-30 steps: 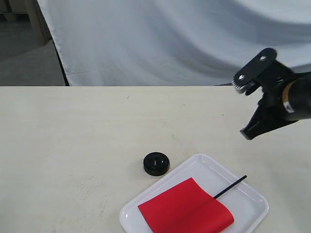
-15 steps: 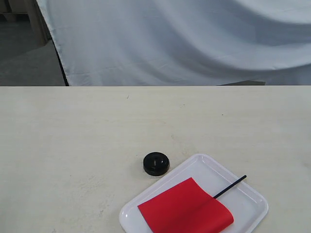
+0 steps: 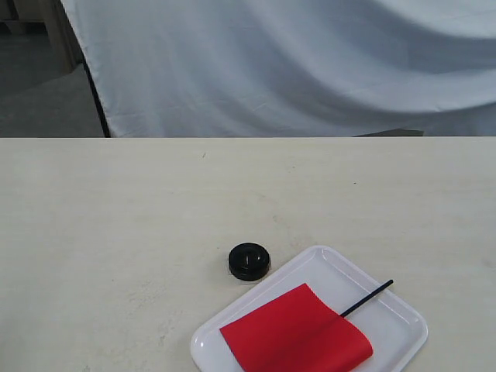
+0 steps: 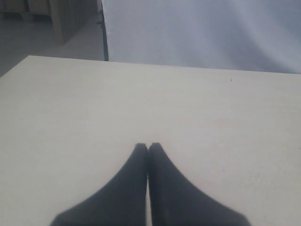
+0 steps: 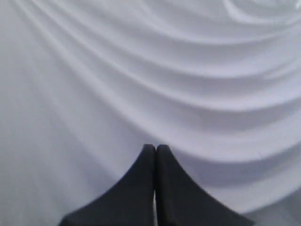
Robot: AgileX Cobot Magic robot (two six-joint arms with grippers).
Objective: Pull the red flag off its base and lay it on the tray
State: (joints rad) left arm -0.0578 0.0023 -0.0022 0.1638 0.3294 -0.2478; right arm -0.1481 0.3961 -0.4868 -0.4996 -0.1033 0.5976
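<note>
Exterior view: red flag (image 3: 298, 329) laid flat in tray (image 3: 322, 253), near right; pole axis run near-left to far-right. Base (image 3: 249, 261) just beside tray's far-left rim. Left gripper (image 4: 148, 147) and right gripper (image 5: 155, 148) closed on nothing, neither seen here; right arm judged nearer.

A pale cream surface (image 3: 116, 217) fills the lower part of the exterior view. It is faintly mottled, with a tiny dark speck (image 3: 355, 184) toward its far right. Behind its far edge hangs a white cloth (image 3: 310, 70) in long soft folds, with a dark strip (image 3: 94, 97) running down its left border. Left of the cloth are grey floor (image 3: 39, 101) and a light wooden post (image 3: 66, 31). The same folds form the right wrist view's background.
</note>
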